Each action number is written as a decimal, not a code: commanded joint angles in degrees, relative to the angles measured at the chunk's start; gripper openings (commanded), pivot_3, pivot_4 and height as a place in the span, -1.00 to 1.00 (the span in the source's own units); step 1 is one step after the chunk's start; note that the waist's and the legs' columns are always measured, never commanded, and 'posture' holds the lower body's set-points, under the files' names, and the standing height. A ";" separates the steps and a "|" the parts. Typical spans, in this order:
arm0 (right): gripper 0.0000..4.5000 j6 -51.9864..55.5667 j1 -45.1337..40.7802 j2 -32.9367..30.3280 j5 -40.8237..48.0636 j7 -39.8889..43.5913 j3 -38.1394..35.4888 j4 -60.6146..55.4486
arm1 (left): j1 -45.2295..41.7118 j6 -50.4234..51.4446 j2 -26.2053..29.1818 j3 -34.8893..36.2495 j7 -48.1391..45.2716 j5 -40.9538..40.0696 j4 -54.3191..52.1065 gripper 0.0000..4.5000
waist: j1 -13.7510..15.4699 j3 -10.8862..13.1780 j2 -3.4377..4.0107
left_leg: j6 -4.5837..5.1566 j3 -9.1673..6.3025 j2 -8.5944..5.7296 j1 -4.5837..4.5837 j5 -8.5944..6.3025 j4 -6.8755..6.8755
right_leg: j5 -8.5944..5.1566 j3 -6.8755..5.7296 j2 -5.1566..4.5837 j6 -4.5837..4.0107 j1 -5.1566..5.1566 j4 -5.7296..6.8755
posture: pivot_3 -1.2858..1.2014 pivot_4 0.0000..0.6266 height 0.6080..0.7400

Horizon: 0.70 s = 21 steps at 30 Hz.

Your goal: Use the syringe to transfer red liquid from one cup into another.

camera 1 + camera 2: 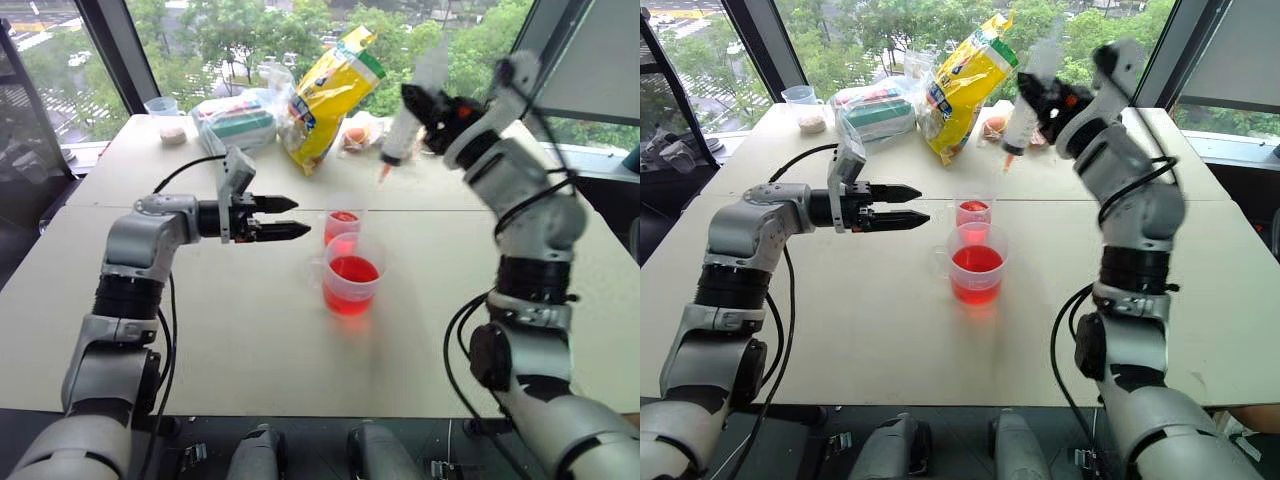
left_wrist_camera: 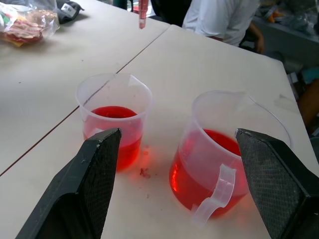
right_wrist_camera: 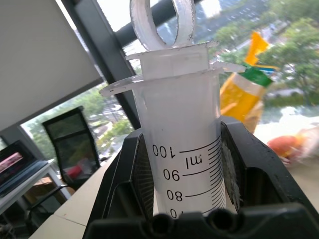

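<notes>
My left gripper (image 1: pixel 290 217) hangs level beside the two cups with its fingers spread wide and empty, ready, I judge, to steady one; the big handled cup (image 1: pixel 351 275) sits nearer me, red liquid (image 1: pixel 352 270) in it, the narrow cup (image 1: pixel 342 226) just behind. My right gripper (image 1: pixel 428 112) is clamped on the syringe (image 1: pixel 403 128), lifted high, tip down, well clear of both rims.

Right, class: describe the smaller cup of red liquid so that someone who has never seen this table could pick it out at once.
Start at the pale table, near its middle, where two clear cups of red liquid stand close together. The smaller cup is the one farther from the robot, just behind the larger cup. It is narrower and has a side handle like its neighbour's.
</notes>
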 commanded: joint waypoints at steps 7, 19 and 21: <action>-0.35 40.18 -4.22 -11.31 -0.92 -6.76 2.09 9.86 | 0.22 -2.05 -1.04 0.24 -0.55 -2.67 -2.70 0.67 | -0.36 0.00 0.00 | 0.02 0.04 -0.01 -0.02 -0.01 -0.12 | -0.03 0.06 0.04 -0.06 -0.08 -0.07 | 0.03 -0.52 1.00; -0.35 40.36 7.97 -13.02 -2.21 -4.52 11.12 10.45 | 1.89 -1.98 -0.69 0.20 1.01 -3.78 -5.77 0.67 | -0.30 0.00 0.00 | 0.06 0.05 -0.03 -0.09 -0.03 -0.17 | -0.02 0.08 0.09 -0.03 -0.09 -0.21 | 0.03 -0.52 1.00; -0.35 40.45 9.21 -12.89 -2.94 -3.86 10.54 10.08 | 2.11 -0.80 -0.48 0.25 1.15 -4.15 -6.32 0.67 | -0.28 0.00 0.00 | 0.06 0.04 -0.03 -0.09 -0.03 -0.16 | -0.02 0.07 0.09 -0.03 -0.09 -0.21 | 0.03 -0.52 1.00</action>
